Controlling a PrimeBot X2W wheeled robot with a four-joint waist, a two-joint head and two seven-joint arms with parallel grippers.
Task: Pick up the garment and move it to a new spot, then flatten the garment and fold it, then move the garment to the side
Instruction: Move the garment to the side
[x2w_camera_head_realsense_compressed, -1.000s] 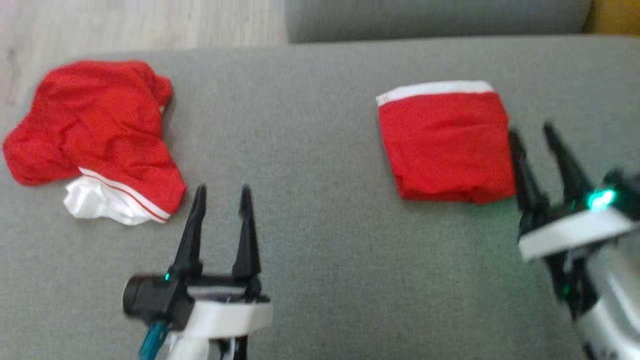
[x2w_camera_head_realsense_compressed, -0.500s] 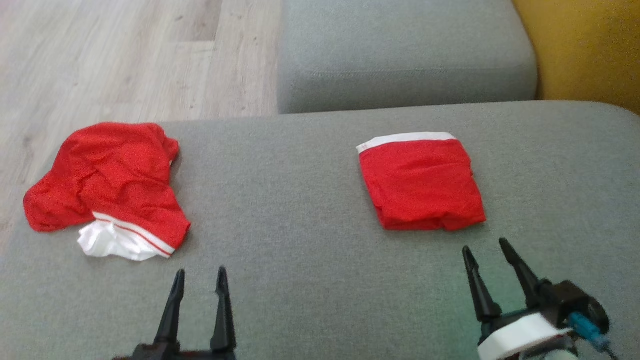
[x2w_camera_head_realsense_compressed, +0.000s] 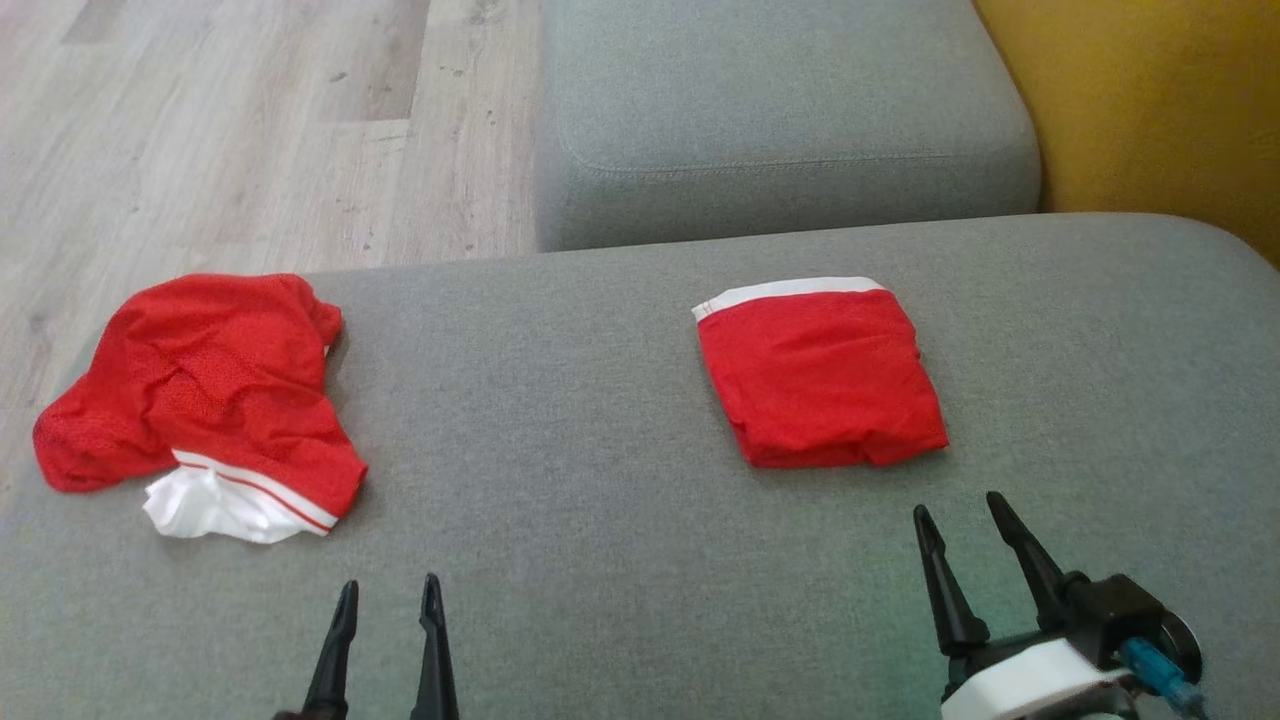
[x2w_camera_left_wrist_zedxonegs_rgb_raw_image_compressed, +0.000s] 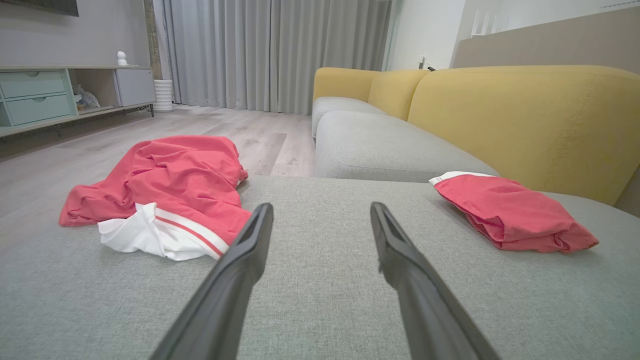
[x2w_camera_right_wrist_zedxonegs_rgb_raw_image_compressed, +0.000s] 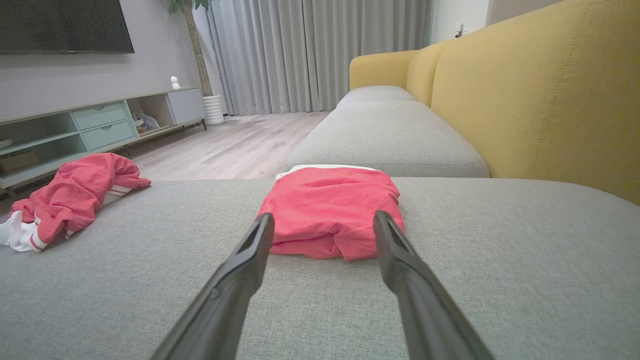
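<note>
dark tapered fingers (x2w_camera_head_realsense_compressed: 945, 590); white wrist band (x2w_camera_head_realsense_compressed: 1030, 685)

Home living room, grey sofa (x2w_camera_right_wrist_zedxonegs_rgb_raw_image_compressed: 390, 135), wall television (x2w_camera_right_wrist_zedxonegs_rgb_raw_image_compressed: 65, 25), curtains (x2w_camera_right_wrist_zedxonegs_rgb_raw_image_compressed: 320, 50), sideboard (x2w_camera_right_wrist_zedxonegs_rgb_raw_image_compressed: 100, 125), wood floor (x2w_camera_right_wrist_zedxonegs_rgb_raw_image_compressed: 235, 150)

Left gripper (x2w_camera_left_wrist_zedxonegs_rgb_raw_image_compressed: 320, 207): jaws spread wide, pointing across a grey seat (x2w_camera_left_wrist_zedxonegs_rgb_raw_image_compressed: 320, 300). Crumpled garment (x2w_camera_left_wrist_zedxonegs_rgb_raw_image_compressed: 170, 175), red with a white band and white cloth showing at its near edge, lies at the seat's far left, just beyond the left jaw's tip. Folded garment (x2w_camera_left_wrist_zedxonegs_rgb_raw_image_compressed: 510, 215), red with a white edge at its far end, lies to the right, well apart from the first. Behind: a second grey cushion (x2w_camera_left_wrist_zedxonegs_rgb_raw_image_compressed: 380, 150), yellow sofa back (x2w_camera_left_wrist_zedxonegs_rgb_raw_image_compressed: 525, 115), wood floor (x2w_camera_left_wrist_zedxonegs_rgb_raw_image_compressed: 150, 130), grey curtains (x2w_camera_left_wrist_zedxonegs_rgb_raw_image_compressed: 275, 50), pale green cabinet (x2w_camera_left_wrist_zedxonegs_rgb_raw_image_compressed: 35, 97).
</note>
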